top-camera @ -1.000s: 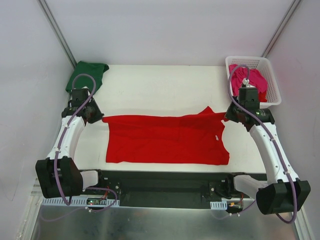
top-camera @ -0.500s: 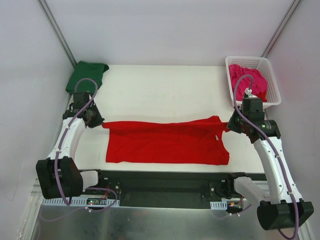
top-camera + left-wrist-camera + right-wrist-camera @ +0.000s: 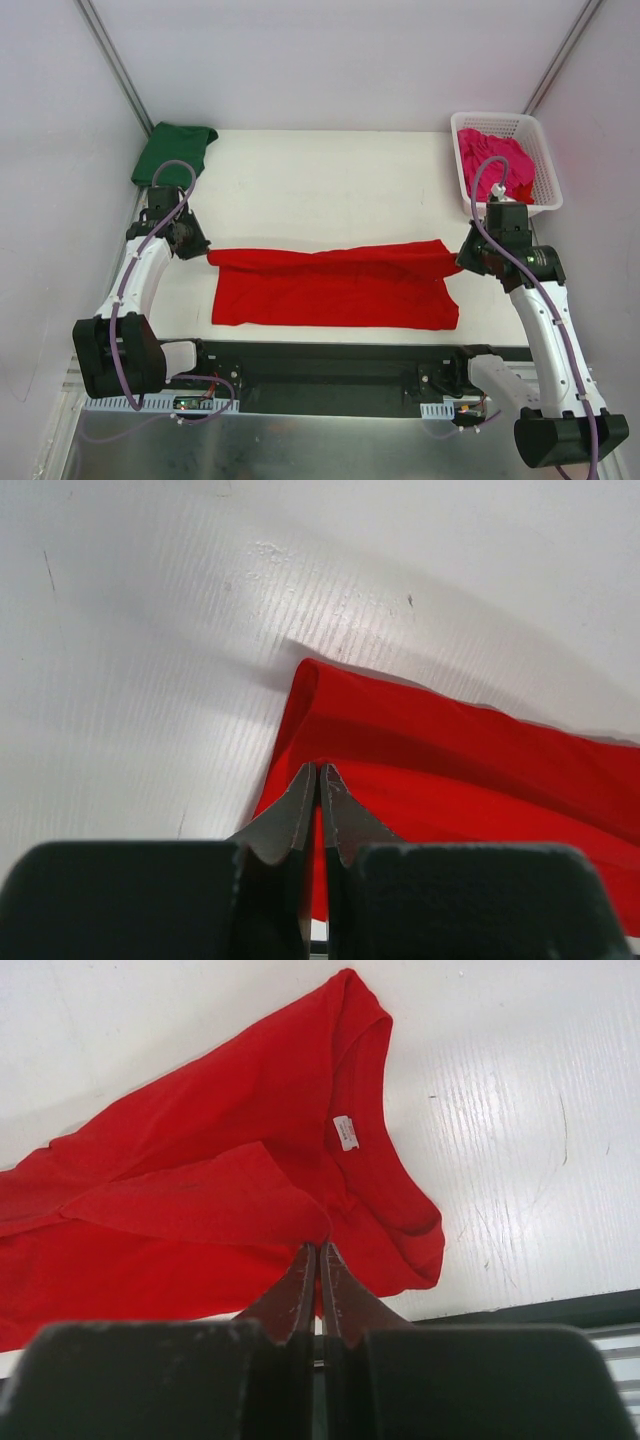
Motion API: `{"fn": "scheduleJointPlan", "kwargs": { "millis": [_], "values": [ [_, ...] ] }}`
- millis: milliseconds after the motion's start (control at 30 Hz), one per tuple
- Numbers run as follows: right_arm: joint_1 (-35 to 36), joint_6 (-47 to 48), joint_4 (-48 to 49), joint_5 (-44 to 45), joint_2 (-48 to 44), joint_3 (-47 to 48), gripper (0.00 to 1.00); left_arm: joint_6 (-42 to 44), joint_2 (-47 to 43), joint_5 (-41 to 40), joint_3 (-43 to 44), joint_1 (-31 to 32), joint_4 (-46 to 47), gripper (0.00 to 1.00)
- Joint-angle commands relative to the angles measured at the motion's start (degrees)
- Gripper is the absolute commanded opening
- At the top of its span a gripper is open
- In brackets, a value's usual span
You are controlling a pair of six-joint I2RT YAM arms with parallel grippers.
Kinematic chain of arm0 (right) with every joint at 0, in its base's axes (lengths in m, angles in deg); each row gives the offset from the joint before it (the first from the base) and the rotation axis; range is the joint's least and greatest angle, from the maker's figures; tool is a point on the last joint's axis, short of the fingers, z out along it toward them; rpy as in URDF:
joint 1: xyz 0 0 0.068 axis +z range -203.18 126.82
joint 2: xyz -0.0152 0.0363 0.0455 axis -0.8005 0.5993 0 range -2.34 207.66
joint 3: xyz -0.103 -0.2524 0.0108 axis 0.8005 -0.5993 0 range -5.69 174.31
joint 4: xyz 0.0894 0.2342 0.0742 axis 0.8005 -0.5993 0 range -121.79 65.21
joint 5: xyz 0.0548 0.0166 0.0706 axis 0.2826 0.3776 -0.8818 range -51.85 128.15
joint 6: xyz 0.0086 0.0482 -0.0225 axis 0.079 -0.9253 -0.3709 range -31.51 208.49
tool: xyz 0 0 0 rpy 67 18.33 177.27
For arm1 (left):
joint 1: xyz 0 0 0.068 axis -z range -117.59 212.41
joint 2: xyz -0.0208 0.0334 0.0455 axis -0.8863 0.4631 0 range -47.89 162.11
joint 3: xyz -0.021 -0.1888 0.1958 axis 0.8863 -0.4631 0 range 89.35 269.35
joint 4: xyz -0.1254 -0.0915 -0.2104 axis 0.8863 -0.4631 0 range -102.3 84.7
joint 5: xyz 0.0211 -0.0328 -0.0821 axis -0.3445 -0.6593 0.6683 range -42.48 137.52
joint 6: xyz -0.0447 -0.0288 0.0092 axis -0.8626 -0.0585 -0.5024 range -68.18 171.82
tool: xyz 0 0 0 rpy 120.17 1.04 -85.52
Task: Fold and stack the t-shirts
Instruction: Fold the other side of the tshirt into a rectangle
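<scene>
A bright red t-shirt [image 3: 335, 290] lies across the near half of the white table [image 3: 330, 185], its far edge lifted and folding toward the near edge. My left gripper [image 3: 205, 253] is shut on the shirt's far left corner [image 3: 320, 780]. My right gripper [image 3: 462, 258] is shut on the far right corner by the collar [image 3: 320, 1245]; the collar label [image 3: 345, 1132] shows in the right wrist view. A dark green t-shirt [image 3: 175, 150] sits folded at the far left corner. A magenta pink t-shirt [image 3: 493, 160] lies bunched in the basket.
A white plastic lattice basket [image 3: 535, 150] stands at the far right corner of the table. White walls close the table at the back and on both sides. A black rail [image 3: 330, 365] runs along the near edge between the arm bases.
Both grippers have pulled the red shirt's far edge toward the near edge. The shirt now looks narrower from above, and its raised right corner is still held up.
</scene>
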Motion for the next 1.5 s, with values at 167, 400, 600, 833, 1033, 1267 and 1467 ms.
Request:
{"fn": "scheduleJointPlan", "kwargs": {
  "millis": [167, 400, 600, 833, 1033, 1267, 1467],
  "values": [
    [-0.59, -0.23, -4.41, -1.37, -2.08, 0.68, 0.02, 1.75, -2.41, 1.19, -0.86, -0.64, -2.61, 0.0],
    [-0.5, -0.84, -5.82, -2.87, -3.67, -0.82, 0.02, 2.28, -2.5, 1.1, -1.39, -0.55, -3.05, 0.0],
    [-0.5, -0.76, -6.96, -3.48, -4.72, -2.31, 0.02, 2.8, -2.23, 0.93, -1.48, -0.55, -3.49, 0.0],
    [-0.5, -0.84, -8.37, -3.48, -6.13, -2.93, 0.02, 3.07, -2.94, 0.31, -1.83, -0.55, -4.1, 0.0],
    [-0.68, -0.49, -9.6, -3.48, -6.74, -2.93, 0.02, 3.68, -3.64, -0.12, -2.18, -0.55, -4.81, 0.0],
    [-0.5, -0.49, -10.66, -3.57, -7.62, -3.1, 0.02, 4.21, -3.99, -0.3, -1.92, -0.55, -5.6, 0.0],
    [-0.5, -0.23, -11.8, -3.4, -8.5, -3.1, 0.02, 4.47, -4.87, -0.74, -1.74, -0.64, -6.39, 0.0]
  ]
}}
